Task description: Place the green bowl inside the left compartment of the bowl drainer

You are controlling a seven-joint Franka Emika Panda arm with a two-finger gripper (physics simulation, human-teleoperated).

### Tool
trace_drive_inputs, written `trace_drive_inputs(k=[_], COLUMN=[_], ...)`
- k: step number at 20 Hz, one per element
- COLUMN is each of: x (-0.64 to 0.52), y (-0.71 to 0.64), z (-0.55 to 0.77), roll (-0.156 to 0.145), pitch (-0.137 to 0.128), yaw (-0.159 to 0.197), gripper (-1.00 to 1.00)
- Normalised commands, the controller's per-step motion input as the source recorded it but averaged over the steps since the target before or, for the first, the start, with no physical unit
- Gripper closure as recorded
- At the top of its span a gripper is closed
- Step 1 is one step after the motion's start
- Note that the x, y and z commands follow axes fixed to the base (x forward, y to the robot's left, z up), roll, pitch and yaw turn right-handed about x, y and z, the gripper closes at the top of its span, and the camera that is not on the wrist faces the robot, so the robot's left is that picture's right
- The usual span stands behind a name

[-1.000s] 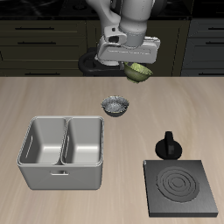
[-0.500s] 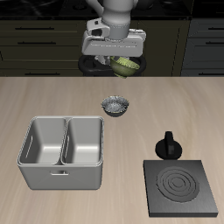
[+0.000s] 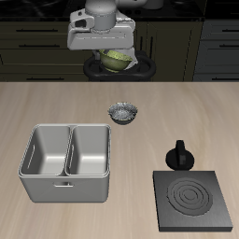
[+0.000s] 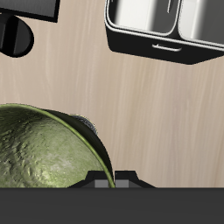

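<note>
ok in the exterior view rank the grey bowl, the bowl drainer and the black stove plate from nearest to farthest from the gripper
The gripper holds the green bowl high over the table's back.
1. Grey bowl, just below it, toward the back.
2. Bowl drainer, nearer the front edge.
3. Black stove plate, at the opposite front corner.

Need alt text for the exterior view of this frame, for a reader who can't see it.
The gripper holds the green bowl high above the back of a wooden table. Below sit a small grey bowl, the empty two-compartment bowl drainer nearer the front edge, and a black stove plate with a black knobbed object beside it.
</note>
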Motion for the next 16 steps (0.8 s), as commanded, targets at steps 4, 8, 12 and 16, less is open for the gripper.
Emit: trace_drive_inputs(k=[4, 8, 12, 16], x=[-0.11, 0.13, 0.37, 0.35], y=[-0.45, -0.45, -0.23, -0.33], z=[0.16, 0.08, -0.02, 0.04], roll=[-0.034, -0.031, -0.030, -0.038], pitch=[-0.027, -0.020, 0.012, 0.003], yaw=[-0.005, 0.000, 0.007, -0.011], gripper=[1.00, 1.00, 1.00, 1.00])
